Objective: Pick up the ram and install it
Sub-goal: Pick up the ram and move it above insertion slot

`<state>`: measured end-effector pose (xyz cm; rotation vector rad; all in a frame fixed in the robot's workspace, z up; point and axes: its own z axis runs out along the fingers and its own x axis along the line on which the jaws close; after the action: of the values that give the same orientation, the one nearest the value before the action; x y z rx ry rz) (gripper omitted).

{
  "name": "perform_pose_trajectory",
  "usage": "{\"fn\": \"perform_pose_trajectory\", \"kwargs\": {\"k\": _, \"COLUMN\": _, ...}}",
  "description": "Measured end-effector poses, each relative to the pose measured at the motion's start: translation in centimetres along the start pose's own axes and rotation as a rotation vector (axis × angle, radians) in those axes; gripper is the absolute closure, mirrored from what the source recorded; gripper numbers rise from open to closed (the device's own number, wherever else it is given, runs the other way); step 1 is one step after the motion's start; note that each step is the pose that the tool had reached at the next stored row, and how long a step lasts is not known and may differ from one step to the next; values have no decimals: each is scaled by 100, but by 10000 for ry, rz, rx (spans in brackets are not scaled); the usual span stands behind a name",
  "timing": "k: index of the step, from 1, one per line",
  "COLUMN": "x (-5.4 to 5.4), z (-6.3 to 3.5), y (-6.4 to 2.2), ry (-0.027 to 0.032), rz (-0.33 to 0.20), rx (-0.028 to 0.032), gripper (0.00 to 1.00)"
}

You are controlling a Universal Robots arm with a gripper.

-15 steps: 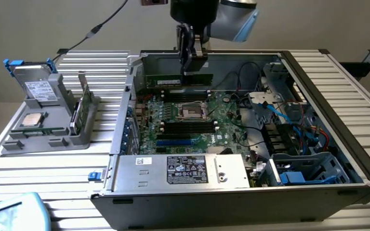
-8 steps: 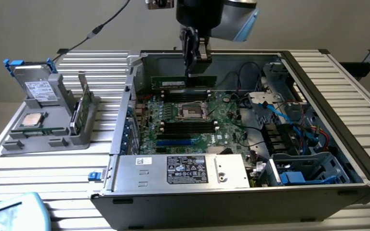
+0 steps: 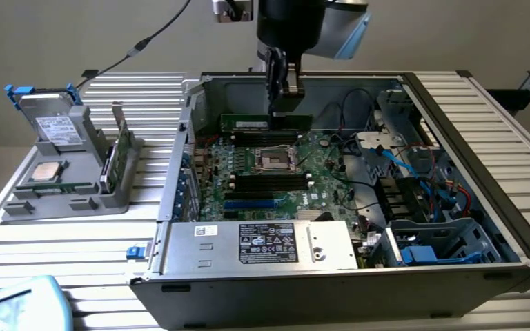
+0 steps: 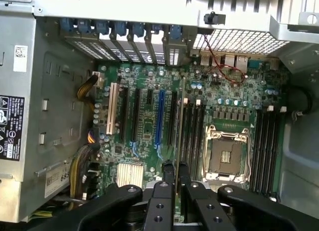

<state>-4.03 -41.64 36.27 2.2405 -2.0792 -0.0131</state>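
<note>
Here the ram [image 3: 246, 123] hangs clamped in the gripper [image 3: 283, 107].

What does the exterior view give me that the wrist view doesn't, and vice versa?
Exterior view: the gray parts holder outside the case, on that view's left, and the ram green face on, clamped in the gripper. Wrist view: the ram edge-on between the fingers, and the perforated vent grille. Both: the CPU socket and the black memory slots on either side of it.
</note>
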Motion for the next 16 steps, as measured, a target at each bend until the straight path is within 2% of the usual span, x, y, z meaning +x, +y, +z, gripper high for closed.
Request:
{"fn": "perform_pose_trajectory", "kwargs": {"k": 10, "x": -47, "z": 80, "y": -123, "ry": -13, "rz": 222, "rx": -4, "gripper": 86}}
{"fn": "perform_pose_trajectory", "kwargs": {"k": 12, "x": -69, "z": 90, "y": -133, "ry": 3, "rz": 248, "rx": 29, "gripper": 86}}
{"fn": "perform_pose_trajectory", "kwargs": {"k": 16, "x": -119, "z": 105, "y": -143, "ry": 64, "rz": 286, "rx": 164, "gripper": 86}}
